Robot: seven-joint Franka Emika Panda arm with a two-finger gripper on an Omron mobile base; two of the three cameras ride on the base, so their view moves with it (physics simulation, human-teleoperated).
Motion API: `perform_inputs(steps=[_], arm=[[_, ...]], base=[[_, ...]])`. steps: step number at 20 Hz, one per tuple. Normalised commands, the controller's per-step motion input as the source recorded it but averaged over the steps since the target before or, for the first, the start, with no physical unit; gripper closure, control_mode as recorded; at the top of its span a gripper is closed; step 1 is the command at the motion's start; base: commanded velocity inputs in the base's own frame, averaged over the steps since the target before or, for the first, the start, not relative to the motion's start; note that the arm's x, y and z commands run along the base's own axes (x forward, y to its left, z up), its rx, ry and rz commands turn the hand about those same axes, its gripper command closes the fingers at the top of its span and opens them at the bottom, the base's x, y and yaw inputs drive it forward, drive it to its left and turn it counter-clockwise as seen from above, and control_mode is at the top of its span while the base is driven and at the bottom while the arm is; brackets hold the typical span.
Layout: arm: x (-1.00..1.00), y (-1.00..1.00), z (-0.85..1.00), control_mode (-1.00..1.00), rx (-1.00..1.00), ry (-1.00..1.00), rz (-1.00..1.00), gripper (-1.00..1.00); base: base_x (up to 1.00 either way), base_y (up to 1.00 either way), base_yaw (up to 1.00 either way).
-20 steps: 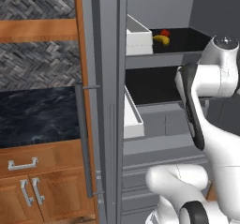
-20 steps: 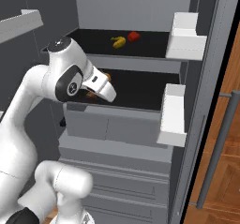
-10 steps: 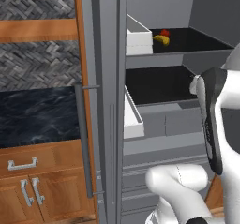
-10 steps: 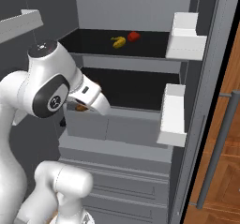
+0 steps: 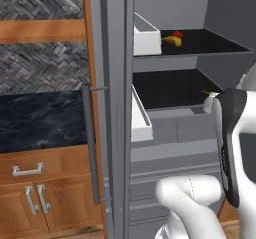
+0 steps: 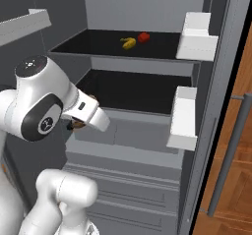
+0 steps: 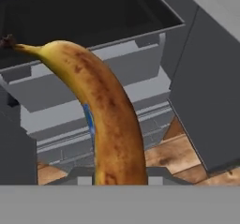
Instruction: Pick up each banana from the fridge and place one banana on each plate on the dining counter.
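A brown-spotted banana (image 7: 105,110) stands up out of the gripper (image 6: 78,125), clamped at its lower end and clear of the fridge (image 6: 147,131) for carrying out. A second banana (image 6: 128,43) lies on the upper shelf (image 6: 98,44) beside a red fruit (image 6: 143,37), awaiting pickup.

One brown-speckled banana (image 7: 110,120) stands upright with its dark stem curling over at top, in front of the open grey fridge (image 6: 147,131). A second yellow banana (image 6: 128,43) lies on the black upper shelf.
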Motion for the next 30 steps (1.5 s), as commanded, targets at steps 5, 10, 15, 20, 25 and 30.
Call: perform_inputs(steps=[5, 10, 15, 20, 25, 30], arm=[[0.0, 0.0, 0.0, 1.0, 0.0, 0.0, 0.0, 1.0], [0.0, 0.0, 0.0, 1.0, 0.0, 0.0, 0.0, 1.0], [0.0, 0.0, 0.0, 1.0, 0.0, 0.0, 0.0, 1.0], [0.0, 0.0, 0.0, 1.0, 0.0, 0.0, 0.0, 1.0], [0.0, 0.0, 0.0, 1.0, 0.0, 0.0, 0.0, 1.0], [0.0, 0.0, 0.0, 1.0, 0.0, 0.0, 0.0, 1.0]], base=[[-0.77, -0.01, 0.31], [-0.78, -0.06, 0.37], [-0.86, 0.0, 0.5], [-0.93, -0.04, 0.51], [-0.99, -0.28, 0.49], [-1.0, -0.44, 0.46]])
